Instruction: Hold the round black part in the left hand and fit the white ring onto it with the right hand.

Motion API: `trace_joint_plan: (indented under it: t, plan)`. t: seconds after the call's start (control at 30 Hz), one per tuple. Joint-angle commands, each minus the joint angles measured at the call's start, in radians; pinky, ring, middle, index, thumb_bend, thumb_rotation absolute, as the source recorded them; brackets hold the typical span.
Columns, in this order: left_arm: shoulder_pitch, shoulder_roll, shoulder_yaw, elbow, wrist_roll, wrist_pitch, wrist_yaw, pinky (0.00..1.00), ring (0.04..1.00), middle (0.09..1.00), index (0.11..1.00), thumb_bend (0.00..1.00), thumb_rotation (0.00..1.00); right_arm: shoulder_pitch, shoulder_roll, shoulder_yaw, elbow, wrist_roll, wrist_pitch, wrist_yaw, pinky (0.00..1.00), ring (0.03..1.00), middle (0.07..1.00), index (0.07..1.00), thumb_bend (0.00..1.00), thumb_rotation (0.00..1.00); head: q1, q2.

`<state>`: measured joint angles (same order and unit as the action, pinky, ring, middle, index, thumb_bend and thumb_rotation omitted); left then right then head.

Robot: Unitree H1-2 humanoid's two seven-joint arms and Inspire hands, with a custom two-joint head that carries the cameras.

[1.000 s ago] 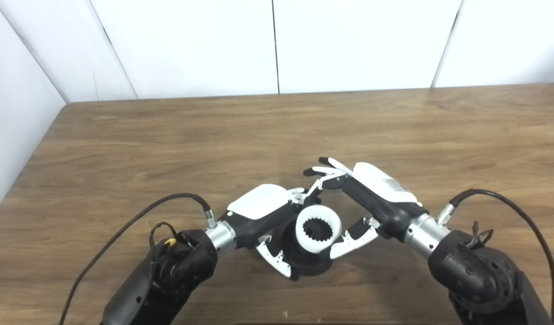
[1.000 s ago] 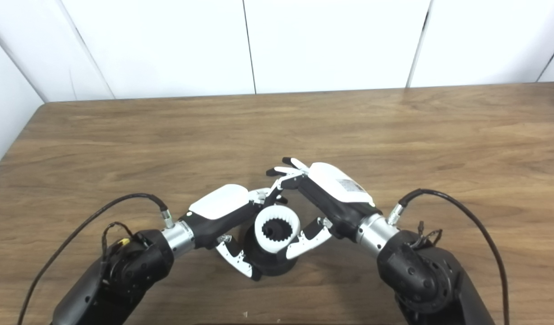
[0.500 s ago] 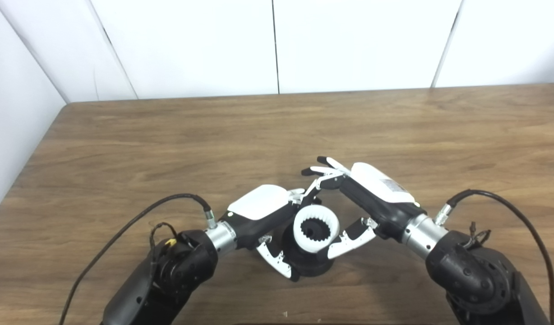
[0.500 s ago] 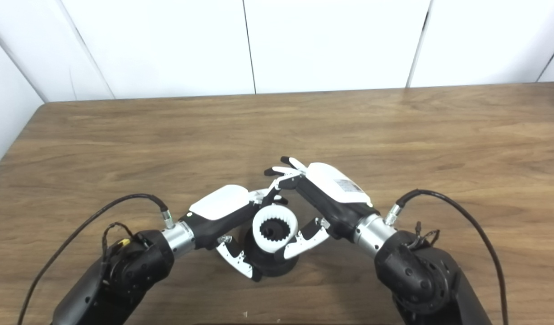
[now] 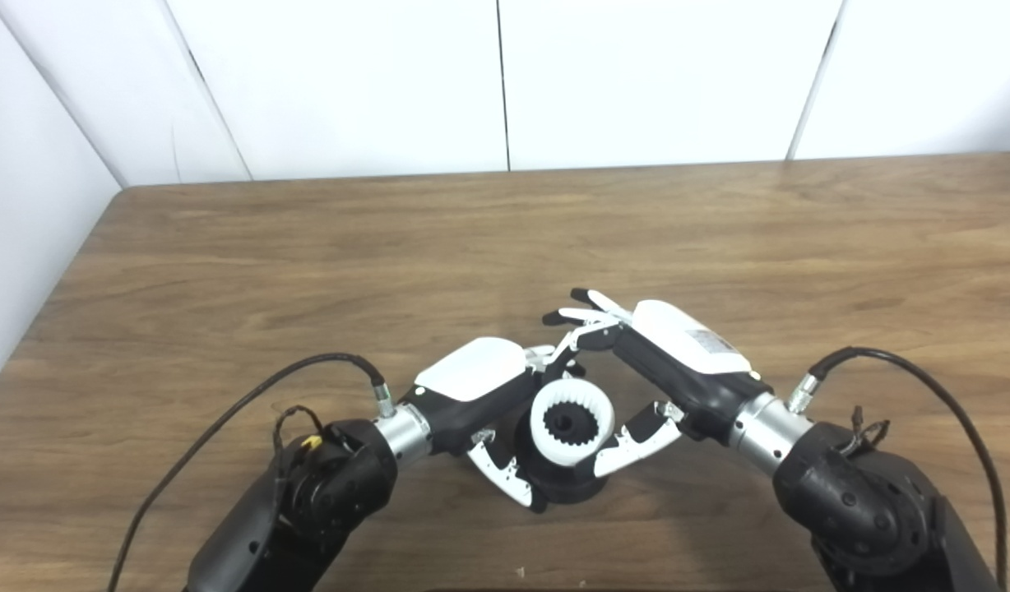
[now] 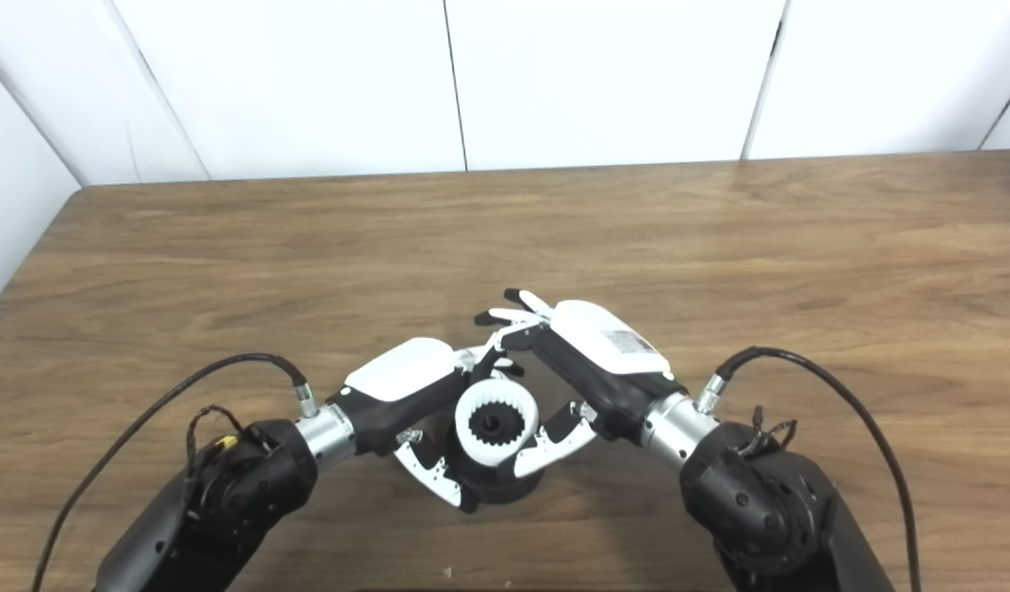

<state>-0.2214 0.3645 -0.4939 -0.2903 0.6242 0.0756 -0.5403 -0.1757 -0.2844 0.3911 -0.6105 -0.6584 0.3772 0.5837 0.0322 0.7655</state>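
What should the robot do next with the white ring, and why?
Probably press the white ring a little further down onto the round black part. The right hand holds the ring right over the part, which the left hand grips, with black showing through its toothed hole, but I can't tell if it is fully seated.

Over the last second the right hand (image 5: 637, 374) slid a bit left with the white ring (image 5: 571, 415) over the round black part (image 5: 562, 481).
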Motion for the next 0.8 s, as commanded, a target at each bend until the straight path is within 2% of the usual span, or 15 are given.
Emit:
trace_joint_plan:
  t: [0.0,0.6,0.67,0.77]
  plan:
    - [0.007,0.001,-0.023,0.002,0.017,0.009,-0.036,0.89,0.963,0.910,0.707,0.80,0.18,-0.029,0.001,-0.006,-0.025,0.001,-0.032,-0.006,0.94,1.000,0.893,0.491,0.52,0.15,0.001,0.001]
    - [0.002,-0.003,-0.020,-0.005,0.002,0.026,-0.049,0.91,0.966,0.912,0.710,0.86,0.22,-0.033,-0.003,-0.006,-0.006,0.009,-0.044,-0.013,0.92,1.000,0.895,0.490,0.52,0.15,0.009,0.001]
    - [0.000,-0.003,-0.020,-0.006,0.004,0.024,-0.050,0.90,0.961,0.905,0.760,0.87,0.24,-0.034,-0.002,-0.005,-0.002,0.010,-0.051,-0.017,0.91,1.000,0.891,0.490,0.52,0.15,0.009,0.001]
    - [0.000,-0.004,-0.018,-0.004,0.004,0.018,-0.046,0.90,0.959,0.902,0.786,0.87,0.24,-0.037,0.005,-0.003,0.003,0.008,-0.050,-0.017,0.91,1.000,0.891,0.490,0.52,0.15,0.010,0.001]
